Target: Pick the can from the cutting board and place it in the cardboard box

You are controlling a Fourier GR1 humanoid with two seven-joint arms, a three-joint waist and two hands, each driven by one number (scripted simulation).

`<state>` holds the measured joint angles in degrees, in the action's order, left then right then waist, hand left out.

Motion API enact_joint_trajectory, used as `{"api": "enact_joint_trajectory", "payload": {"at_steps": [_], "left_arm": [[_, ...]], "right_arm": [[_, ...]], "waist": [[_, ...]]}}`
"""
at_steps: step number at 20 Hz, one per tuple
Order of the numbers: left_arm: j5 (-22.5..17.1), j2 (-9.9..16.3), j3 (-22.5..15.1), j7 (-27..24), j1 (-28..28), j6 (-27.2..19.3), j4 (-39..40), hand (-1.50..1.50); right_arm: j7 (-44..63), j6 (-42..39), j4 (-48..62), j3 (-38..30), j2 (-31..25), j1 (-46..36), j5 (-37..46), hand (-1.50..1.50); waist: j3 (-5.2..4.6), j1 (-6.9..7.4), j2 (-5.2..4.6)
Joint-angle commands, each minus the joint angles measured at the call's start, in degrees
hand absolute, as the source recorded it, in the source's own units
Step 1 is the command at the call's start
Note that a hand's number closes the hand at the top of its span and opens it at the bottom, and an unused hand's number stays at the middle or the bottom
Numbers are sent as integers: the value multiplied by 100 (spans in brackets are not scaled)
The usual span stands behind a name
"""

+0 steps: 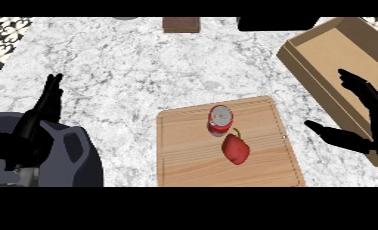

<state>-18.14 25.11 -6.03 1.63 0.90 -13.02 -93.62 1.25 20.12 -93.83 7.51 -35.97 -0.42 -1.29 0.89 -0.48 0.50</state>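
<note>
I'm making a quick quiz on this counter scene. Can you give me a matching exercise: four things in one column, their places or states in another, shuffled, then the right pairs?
Things:
1. can
2. red pepper
3. cardboard box
4. left hand

Places or states:
A. at the view's left edge, fingers straight, resting
B. upright on the cutting board, on its far half
C. at the right, open and angled, nothing visible inside
D. lying on the board, just nearer than the can

Pairs: 1-B, 2-D, 3-C, 4-A

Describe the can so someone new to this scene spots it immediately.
Find the pale wooden cutting board low on the grey marbled counter. The small red cylindrical can stands near its upper middle. Its round silver top sets it apart from the glossy red pepper with green stem just below.
</note>
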Motion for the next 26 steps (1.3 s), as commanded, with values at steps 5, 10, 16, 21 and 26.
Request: {"api": "enact_joint_trajectory", "payload": {"at_steps": [5, 10, 16, 21, 26], "left_arm": [[-237, -392, -145, 286, -265, -282, -102, 0], [-350, -381, -134, 467, -519, -370, -71, 0], [-305, -396, -227, 298, -355, -392, -106, 0], [-244, -356, -361, 675, -677, -619, -275, 0], [-298, -319, -374, 685, -557, -698, -328, 0]], "right_arm": [[1994, -1972, -1073, 729, -1458, -241, -198, -150], [3560, -2298, -2025, 624, -1465, -877, -952, -150], [4392, -1772, -2150, 1361, -402, -1636, -431, -150], [5198, -1910, -1941, 1474, -245, -2204, -336, -150], [5625, -1842, -1816, 1809, 153, -2284, 15, -150]], "waist": [[-120, -15, -29], [-106, -1, -43], [-95, 98, -54], [-93, 91, -56], [-90, 76, -47]]}}
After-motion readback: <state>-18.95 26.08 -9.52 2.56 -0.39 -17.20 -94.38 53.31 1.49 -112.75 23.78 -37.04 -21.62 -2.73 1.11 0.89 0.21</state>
